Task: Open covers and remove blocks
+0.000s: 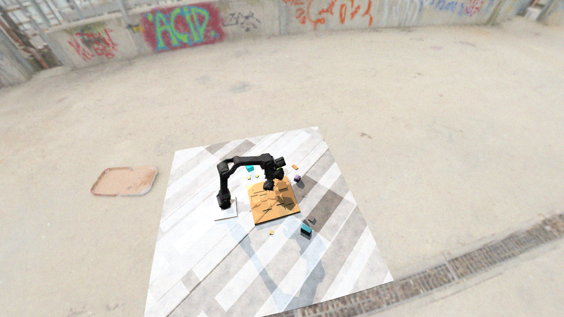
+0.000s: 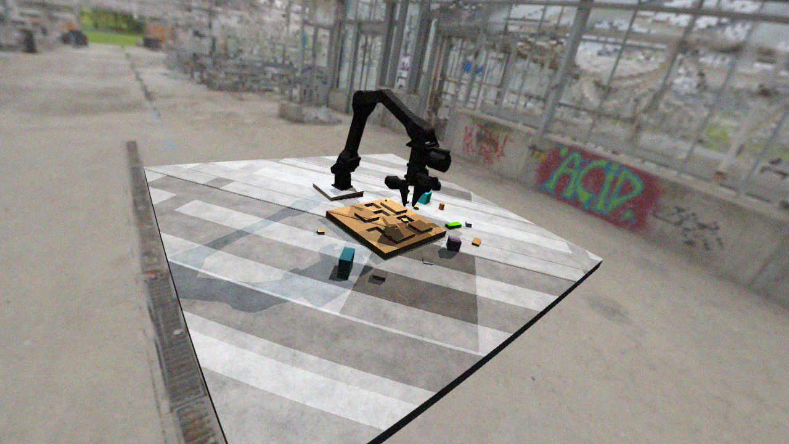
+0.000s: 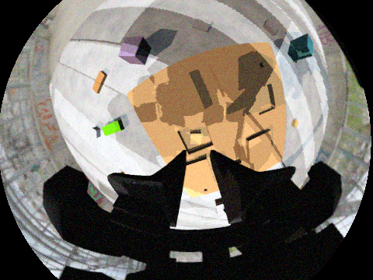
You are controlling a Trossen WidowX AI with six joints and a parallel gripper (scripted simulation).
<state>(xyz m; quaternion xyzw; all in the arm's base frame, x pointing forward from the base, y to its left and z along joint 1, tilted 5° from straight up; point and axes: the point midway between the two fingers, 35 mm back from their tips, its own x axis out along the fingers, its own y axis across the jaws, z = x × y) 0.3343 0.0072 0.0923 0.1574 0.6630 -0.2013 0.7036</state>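
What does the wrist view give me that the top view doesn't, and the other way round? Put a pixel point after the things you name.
Only wrist: the gap between the fingertips of the gripper (image 1: 268,186) (image 2: 410,205) (image 3: 198,152), which stand apart.

Only top: the arm's elbow (image 1: 222,169) (image 2: 361,99) and the far teal block (image 1: 249,168) (image 2: 424,197) beyond the board.

Both: the puzzle board (image 1: 272,215) (image 2: 352,219) (image 3: 151,128), the purple block (image 1: 297,178) (image 2: 453,243) (image 3: 133,50), the orange piece (image 1: 294,167) (image 2: 476,242) (image 3: 99,82) and the near teal block (image 1: 306,230) (image 2: 346,263) (image 3: 301,48).

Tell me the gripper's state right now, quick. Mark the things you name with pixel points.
Gripper (image 1: 269,189) (image 2: 409,205) (image 3: 198,152): open partway, nothing between the fingers, above the puzzle board (image 1: 276,215) (image 2: 358,232) (image 3: 175,82).
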